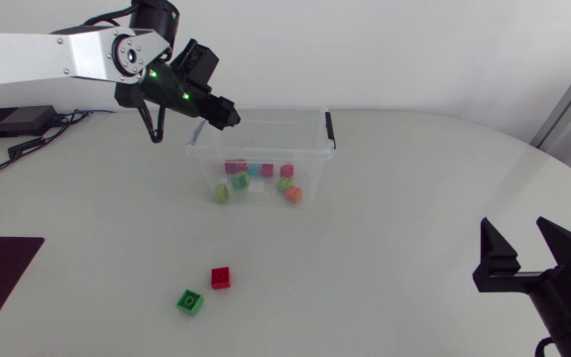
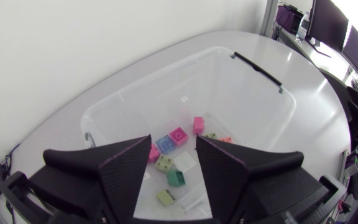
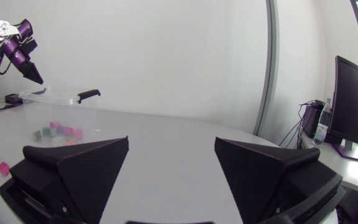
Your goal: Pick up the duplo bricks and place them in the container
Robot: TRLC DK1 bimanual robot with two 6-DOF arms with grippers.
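Left wrist view shows the left gripper (image 2: 173, 171) open and empty, hanging over the clear container (image 2: 253, 93); I judge this place suits a release into it. Below it lie about ten duplo bricks (image 2: 179, 135), exact count unsure. In the head view, one red brick (image 1: 221, 278) and one green brick (image 1: 190, 301) wait lower left of centre, while the right gripper (image 1: 528, 260), open too, rests lower right

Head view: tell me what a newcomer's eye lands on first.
The left claw hangs open over the far left corner of the clear container, which holds a scatter of coloured bricks. A red brick and a green brick lie close together on the table in front of it; the right claw sits open at the table's right edge.
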